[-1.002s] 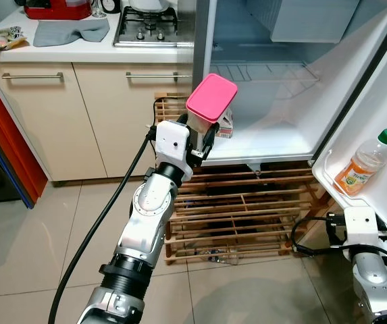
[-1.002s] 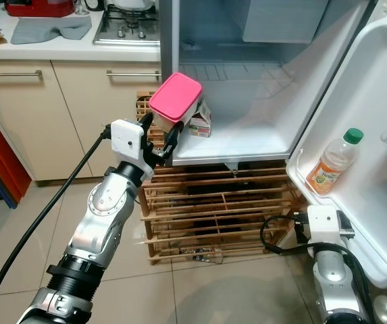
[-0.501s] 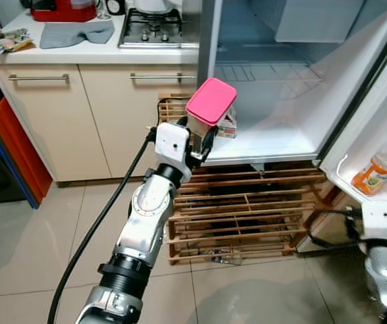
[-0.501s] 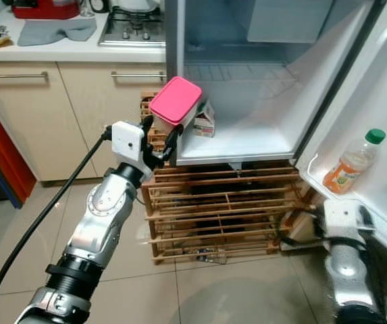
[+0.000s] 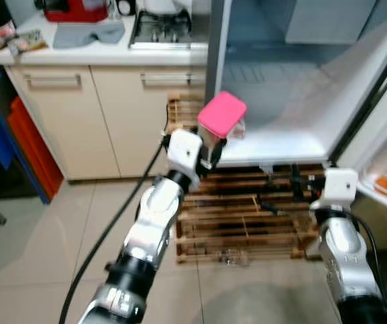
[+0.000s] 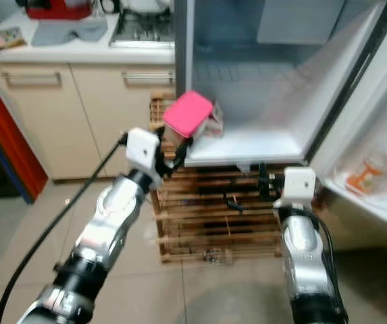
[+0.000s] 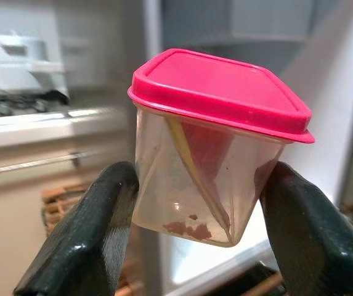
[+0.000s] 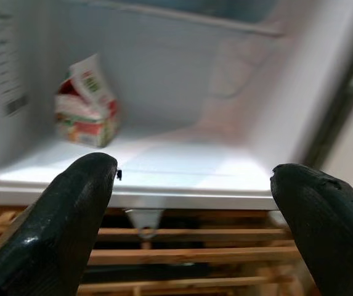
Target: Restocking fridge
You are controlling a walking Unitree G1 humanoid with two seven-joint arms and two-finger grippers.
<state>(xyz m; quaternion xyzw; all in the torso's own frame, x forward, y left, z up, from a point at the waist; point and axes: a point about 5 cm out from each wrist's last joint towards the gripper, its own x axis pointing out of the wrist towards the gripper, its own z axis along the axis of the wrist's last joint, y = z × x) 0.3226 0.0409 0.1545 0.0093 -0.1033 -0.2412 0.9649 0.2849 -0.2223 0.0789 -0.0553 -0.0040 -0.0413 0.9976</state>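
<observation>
Two silver arms reach toward the open white fridge in the head views: the left tool holds a clear plastic tub with a pink lid just before the fridge's left edge, near a small carton on the bottom shelf. Left wrist view: both black fingers pinch the tub's sides. Right wrist view: the right tool is spread wide, facing that shelf.

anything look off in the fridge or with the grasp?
Mostly fine. The left pincer holds the pink-lidded container tilted, with crumbs pooled in a bottom corner. The small carton on the fridge floor has its top open. No spills visible.
</observation>
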